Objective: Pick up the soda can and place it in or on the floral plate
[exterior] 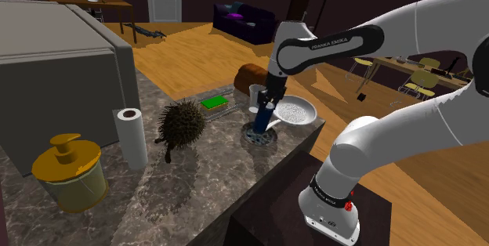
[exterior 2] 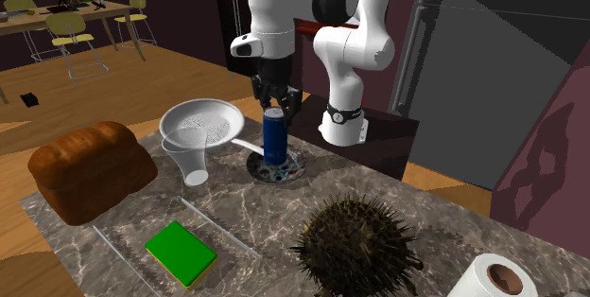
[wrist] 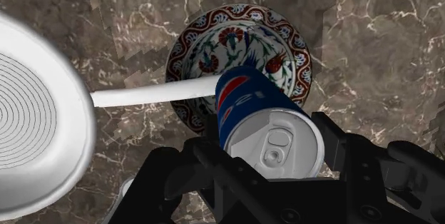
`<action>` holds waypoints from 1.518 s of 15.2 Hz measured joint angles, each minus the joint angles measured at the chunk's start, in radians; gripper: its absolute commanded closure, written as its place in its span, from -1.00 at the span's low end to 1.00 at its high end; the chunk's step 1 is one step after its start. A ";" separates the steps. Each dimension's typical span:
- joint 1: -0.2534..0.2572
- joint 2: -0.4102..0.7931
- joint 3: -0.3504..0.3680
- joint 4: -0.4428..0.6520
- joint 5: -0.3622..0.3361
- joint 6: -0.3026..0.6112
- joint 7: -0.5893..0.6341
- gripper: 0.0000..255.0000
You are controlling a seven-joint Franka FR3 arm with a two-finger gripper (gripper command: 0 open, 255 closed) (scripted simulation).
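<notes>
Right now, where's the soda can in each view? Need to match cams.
Shoulder view: soda can near centre, upright over the floral plate, beside the white strainer.
Second exterior view: soda can near centre, directly under the gripper.
Wrist view: soda can between the gripper's fingers, top facing the camera.
Shared landmark: the floral plate beneath the can.

Soda can (wrist: 249, 108) was blue with a red-and-white logo and a silver lid. Floral plate (wrist: 246, 26) showed red, blue and green flowers on white, with a dark red patterned rim. Worktop (wrist: 378, 58) was brown-grey marble, white-veined. Strainer (wrist: 43, 115) was white. Sponge (exterior 2: 180, 251) was green.
</notes>
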 measured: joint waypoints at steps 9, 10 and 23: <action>-0.002 0.012 -0.003 -0.015 -0.002 0.032 -0.002 -1.00; -0.002 0.013 -0.003 -0.017 -0.002 0.032 -0.002 -1.00; 0.000 -0.044 0.004 0.077 0.003 -0.119 -0.002 -1.00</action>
